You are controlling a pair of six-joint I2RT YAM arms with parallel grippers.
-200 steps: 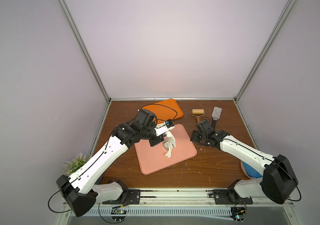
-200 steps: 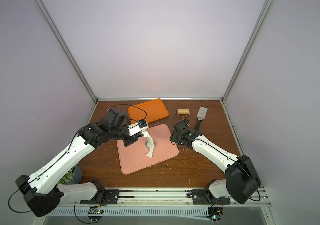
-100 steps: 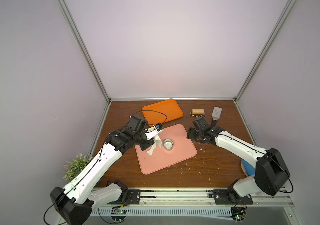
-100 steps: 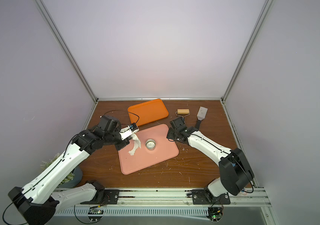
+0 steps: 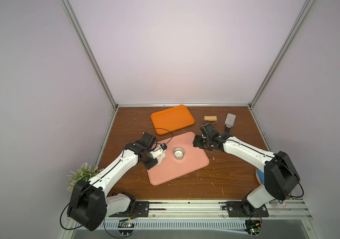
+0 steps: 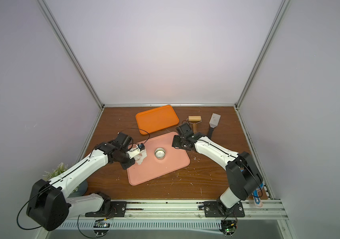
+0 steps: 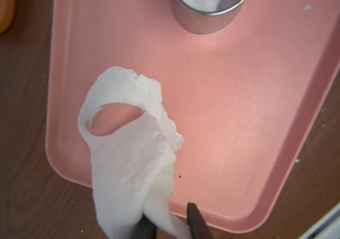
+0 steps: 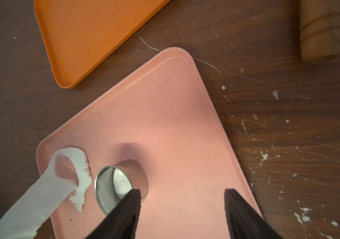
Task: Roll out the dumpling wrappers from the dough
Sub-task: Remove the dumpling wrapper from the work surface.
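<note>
Hanging from the left hand point(image 7: 169, 216), whose fingers point(image 7: 195, 221) stand slightly apart with dough bunched between them so that I cannot tell whether they clamp it or it merely sticks, the holed dough scrap point(image 7: 127, 165) trails over the edge of the pink tray point(image 7: 237, 103) and could cling to a finger, stretch and tear, or slide onto the crumb-strewn tabletop point(image 5: 216, 182). The dumpling wrapper point(image 8: 121, 182) lies inside the ring cutter point(image 8: 103, 194) mid-tray; the right hand point(image 8: 183, 215), wide and empty near it, might lift the wrapper stuck within the cutter or crease it.
</note>
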